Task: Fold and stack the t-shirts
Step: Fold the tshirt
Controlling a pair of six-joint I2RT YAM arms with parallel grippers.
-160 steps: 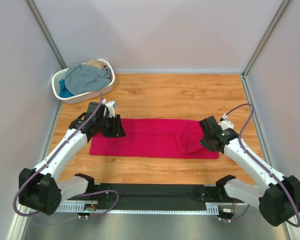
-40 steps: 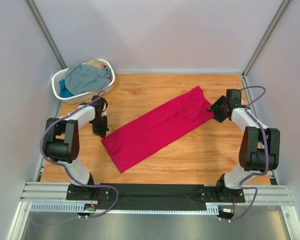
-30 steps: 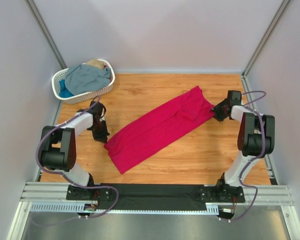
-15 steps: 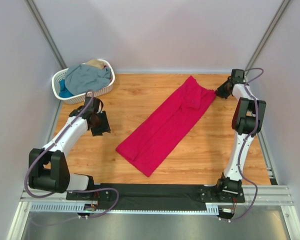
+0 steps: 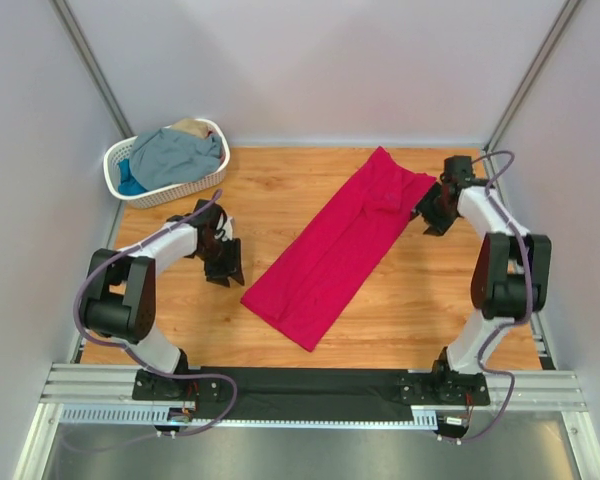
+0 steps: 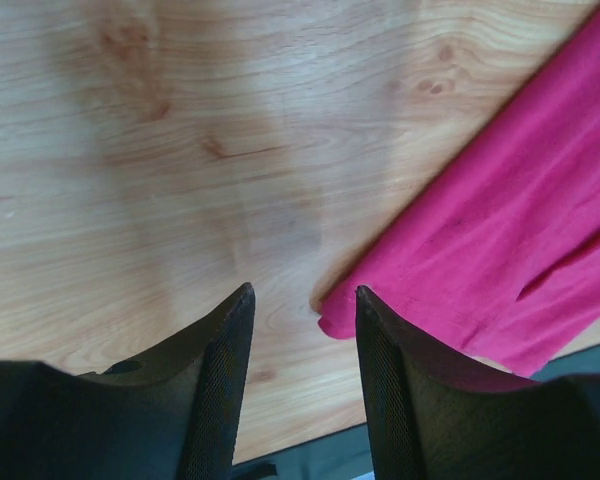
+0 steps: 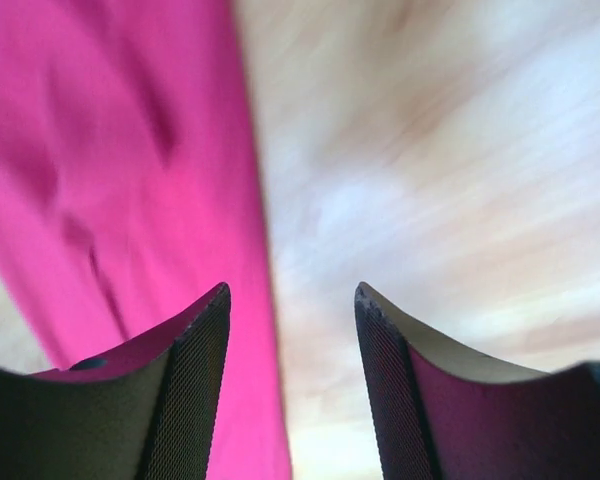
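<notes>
Across the middle of the wooden table (image 5: 280, 190), the crimson-pink t-shirt (image 5: 335, 250) is lying as a long folded strip, running diagonally from the near centre toward the far right. The left gripper (image 5: 225, 268) is hovering just beside the strip's near left corner, its jaws standing apart over bare wood with nothing between them. The right gripper (image 5: 430, 215) is hanging just beside the strip's far right edge, jaws likewise parted and empty, though its wrist view is blurred. In the far left corner, the white lattice basket (image 5: 175, 190) is holding the grey-blue t-shirt (image 5: 175, 155), with the bright blue t-shirt (image 5: 130, 183) and the tan t-shirt (image 5: 188, 126) peeking out around it, well apart from both arms.
</notes>
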